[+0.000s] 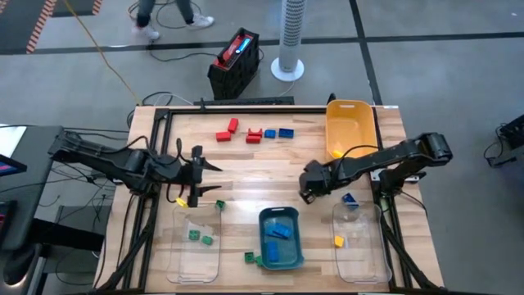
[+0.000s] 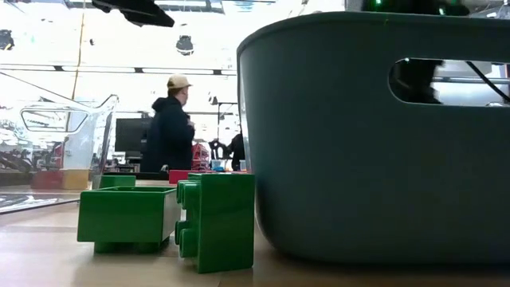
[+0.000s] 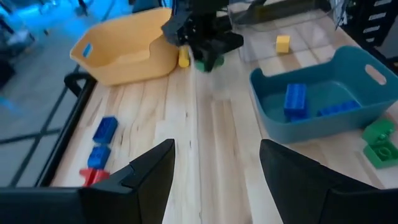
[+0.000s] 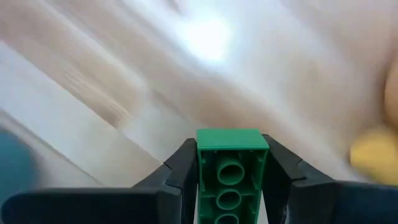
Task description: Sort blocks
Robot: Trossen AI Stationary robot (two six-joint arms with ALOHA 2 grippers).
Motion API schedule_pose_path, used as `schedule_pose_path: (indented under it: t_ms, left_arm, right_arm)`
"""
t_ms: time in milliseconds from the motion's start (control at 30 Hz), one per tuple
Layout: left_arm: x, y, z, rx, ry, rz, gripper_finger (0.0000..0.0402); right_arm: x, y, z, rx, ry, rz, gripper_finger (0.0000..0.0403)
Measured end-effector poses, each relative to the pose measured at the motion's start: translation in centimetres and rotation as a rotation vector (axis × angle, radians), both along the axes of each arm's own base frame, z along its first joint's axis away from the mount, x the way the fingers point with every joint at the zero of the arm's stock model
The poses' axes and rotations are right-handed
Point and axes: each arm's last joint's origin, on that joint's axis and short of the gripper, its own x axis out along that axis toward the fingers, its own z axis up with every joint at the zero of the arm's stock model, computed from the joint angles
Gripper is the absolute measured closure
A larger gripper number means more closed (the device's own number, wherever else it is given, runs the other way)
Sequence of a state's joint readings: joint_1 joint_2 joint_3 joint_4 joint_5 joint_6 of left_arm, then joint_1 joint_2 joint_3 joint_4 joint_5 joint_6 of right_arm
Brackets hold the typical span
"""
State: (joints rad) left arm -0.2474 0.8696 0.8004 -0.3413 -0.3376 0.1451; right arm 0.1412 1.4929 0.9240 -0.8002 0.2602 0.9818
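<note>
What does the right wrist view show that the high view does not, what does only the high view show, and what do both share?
Only the right wrist view shows the green brick clamped between the right tool's fingers. Only the high view shows the red bricks and the left tool, open above the table. Both show the wooden table, the yellow bin, the teal bin and the right tool.

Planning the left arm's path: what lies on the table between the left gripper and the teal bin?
In the left wrist view, only bare wood lies between the left gripper and the teal bin.
</note>
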Motion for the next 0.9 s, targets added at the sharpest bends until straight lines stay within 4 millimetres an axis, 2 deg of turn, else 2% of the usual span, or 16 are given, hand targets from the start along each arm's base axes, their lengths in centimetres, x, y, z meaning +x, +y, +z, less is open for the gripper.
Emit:
schedule_pose_path:
  t_ms: [200, 433, 667, 900]
  left_arm:
    - [1.1, -0.3, -0.7, 0.030, -0.131, -0.028, 0.0172]
    - [2.5, -0.5, -1.6, 0.031, -0.256, -0.035, 0.0172]
    - [4.3, -1.0, -1.8, -0.026, -0.328, -0.022, 0.0172]
    - [5.4, -1.0, -2.5, -0.057, -0.334, 0.041, 0.0169]
  right_arm:
    - [3.3, 1.1, 3.4, -0.292, -0.298, 0.157, 0.0270]
    - [6.3, 1.8, 6.5, -0.507, -0.613, 0.361, 0.0270]
    - [7.4, 2.2, 9.0, -0.704, -0.782, 0.485, 0.0269]
    - [7.4, 4.0, 10.5, -0.794, -0.905, 0.663, 0.0269]
